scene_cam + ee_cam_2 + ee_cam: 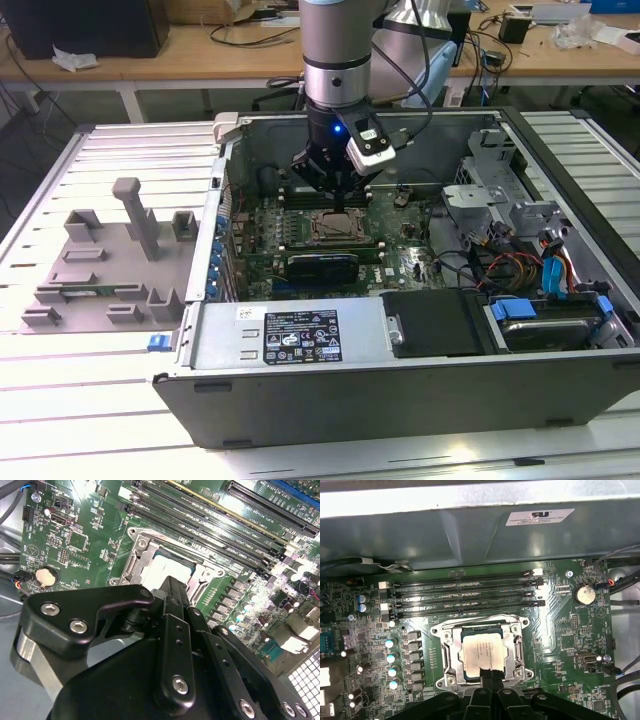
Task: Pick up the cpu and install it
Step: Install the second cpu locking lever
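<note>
The cpu (482,651) lies flat inside the dark metal-framed socket (445,650) of the green motherboard, silvery top facing up. In the second wrist view the cpu (159,570) shows just past the black fingers. My gripper (491,674) hangs over the socket's edge with its two fingers pressed together, tips at the cpu's rim and nothing between them. In the exterior view the gripper (340,205) reaches down into the open computer case (300,400), right above the socket (335,228).
Long black memory slots (465,597) run beside the socket. The case walls (225,200) ring the board. Cables and a drive bay (540,290) fill the exterior view's right. A grey plastic fixture (110,270) lies outside the case on the left.
</note>
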Tool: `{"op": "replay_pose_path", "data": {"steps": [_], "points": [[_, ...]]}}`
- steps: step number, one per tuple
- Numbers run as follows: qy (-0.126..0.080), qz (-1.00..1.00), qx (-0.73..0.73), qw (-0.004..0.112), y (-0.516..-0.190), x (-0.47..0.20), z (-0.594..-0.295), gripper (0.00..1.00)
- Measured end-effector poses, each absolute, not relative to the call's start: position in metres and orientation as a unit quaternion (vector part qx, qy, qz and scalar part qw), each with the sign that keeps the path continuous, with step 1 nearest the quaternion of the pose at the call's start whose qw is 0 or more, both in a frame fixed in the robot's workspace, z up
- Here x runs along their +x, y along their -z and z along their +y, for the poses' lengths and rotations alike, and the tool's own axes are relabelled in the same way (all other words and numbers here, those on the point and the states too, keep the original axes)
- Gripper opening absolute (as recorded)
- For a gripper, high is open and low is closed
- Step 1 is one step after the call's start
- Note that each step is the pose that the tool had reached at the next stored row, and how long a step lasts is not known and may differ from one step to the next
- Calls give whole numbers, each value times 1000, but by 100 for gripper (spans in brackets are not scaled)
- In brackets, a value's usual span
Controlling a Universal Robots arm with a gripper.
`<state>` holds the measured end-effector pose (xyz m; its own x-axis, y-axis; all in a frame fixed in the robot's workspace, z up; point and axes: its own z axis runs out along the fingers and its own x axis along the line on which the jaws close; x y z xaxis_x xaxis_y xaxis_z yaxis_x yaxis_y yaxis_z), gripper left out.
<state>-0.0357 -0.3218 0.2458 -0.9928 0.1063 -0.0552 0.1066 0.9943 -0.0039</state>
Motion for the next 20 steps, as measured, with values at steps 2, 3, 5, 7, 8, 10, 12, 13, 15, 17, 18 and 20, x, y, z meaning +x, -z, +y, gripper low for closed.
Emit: {"op": "replay_pose_path", "data": {"steps": [2, 3, 5, 7, 8, 10, 12, 13, 15, 17, 18, 20], "points": [[3, 998, 53, 27, -246, -36, -322, 11], [3, 998, 53, 27, -246, -36, -322, 11], [4, 998, 53, 27, -246, -36, -322, 11], [3, 998, 53, 27, -246, -36, -325, 11], [3, 998, 53, 27, -246, -36, -327, 11], [3, 998, 53, 27, -246, -36, -331, 11], [3, 998, 52, 27, -246, -37, -336, 11], [3, 999, 46, 27, -246, -38, -341, 11], [3, 999, 40, 28, -246, -39, -343, 11], [3, 999, 23, 28, -245, -39, -345, 11], [2, 999, 18, 28, -245, -39, -346, 11], [2, 1000, 5, 28, -245, -39, -346, 11]]}}
